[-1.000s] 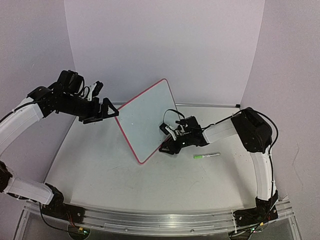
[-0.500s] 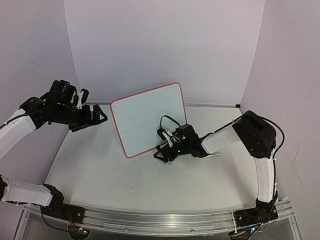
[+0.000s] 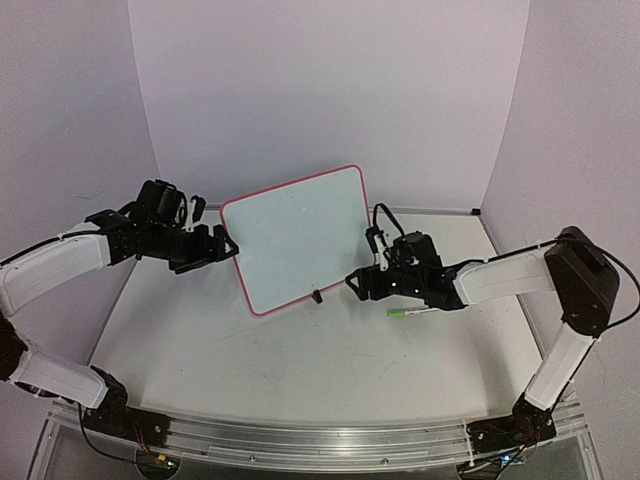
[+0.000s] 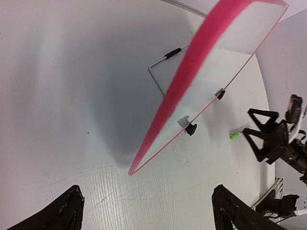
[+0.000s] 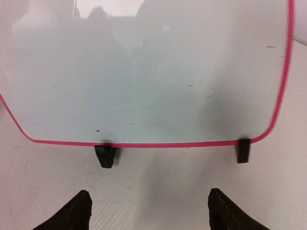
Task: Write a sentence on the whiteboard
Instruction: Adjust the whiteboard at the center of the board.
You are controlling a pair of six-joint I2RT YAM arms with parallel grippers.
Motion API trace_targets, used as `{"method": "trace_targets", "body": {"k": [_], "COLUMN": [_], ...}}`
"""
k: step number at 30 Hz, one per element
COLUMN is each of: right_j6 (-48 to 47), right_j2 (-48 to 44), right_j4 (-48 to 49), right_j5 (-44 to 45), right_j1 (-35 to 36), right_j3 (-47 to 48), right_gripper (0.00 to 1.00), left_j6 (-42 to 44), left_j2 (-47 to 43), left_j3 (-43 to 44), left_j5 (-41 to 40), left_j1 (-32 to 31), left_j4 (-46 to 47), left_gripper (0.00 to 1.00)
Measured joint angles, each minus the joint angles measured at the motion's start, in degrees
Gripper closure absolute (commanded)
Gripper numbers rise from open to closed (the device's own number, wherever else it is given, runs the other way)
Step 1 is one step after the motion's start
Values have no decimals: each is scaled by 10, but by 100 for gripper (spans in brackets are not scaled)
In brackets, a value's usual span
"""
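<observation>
The whiteboard [image 3: 296, 238] stands upright mid-table on two black clip feet [image 5: 105, 156], its red-pink frame [image 4: 192, 81] edge-on in the left wrist view. Its white face [image 5: 144, 72] carries only a few small specks; no sentence shows on it. My left gripper [image 3: 228, 247] hovers open just off the board's left edge, nothing between its fingertips [image 4: 71, 212]. My right gripper [image 3: 353, 283] is open near the board's lower right corner, facing the face from a short way back, its jaws empty [image 5: 149, 213]. A green-capped white marker [image 3: 410, 312] lies on the table beside the right arm.
A wire stand [image 4: 162, 64] props the board from behind. The curved white backdrop wall [image 3: 330, 90] rises close behind the board. A metal rail [image 3: 320, 435] runs along the near table edge between the arm bases.
The board went from tilted on a corner to standing upright on its feet. My right gripper opened and backed off to the right. My left gripper drew away, then came back near the left edge.
</observation>
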Motion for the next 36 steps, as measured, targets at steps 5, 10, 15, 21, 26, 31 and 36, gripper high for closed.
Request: {"method": "trace_targets", "body": {"k": [5, 10, 15, 21, 26, 31, 36], "right_j6": [13, 15, 14, 15, 24, 36, 45], "right_j2": [-76, -135, -156, -157, -157, -157, -157], "right_j4": [-48, -92, -115, -130, -136, -139, -139], "right_j5": [61, 101, 118, 122, 126, 130, 131], "right_j1": [-26, -53, -69, -71, -71, -71, -71], "right_j3": [-17, -28, -32, -40, -47, -56, -64], "right_gripper": [16, 15, 14, 15, 15, 15, 16], "left_j6": [0, 0, -2, -14, -27, -42, -49], "left_j2": [55, 100, 126, 149, 158, 168, 187], "left_j3": [6, 43, 71, 92, 96, 99, 112], "left_j5": [-9, -12, -12, -15, -26, -33, -40], "left_j1": [-3, -10, -15, -21, -24, -26, -30], "left_j4": [7, 16, 38, 53, 65, 82, 99], "left_gripper": [8, 8, 9, 9, 9, 9, 9]}}
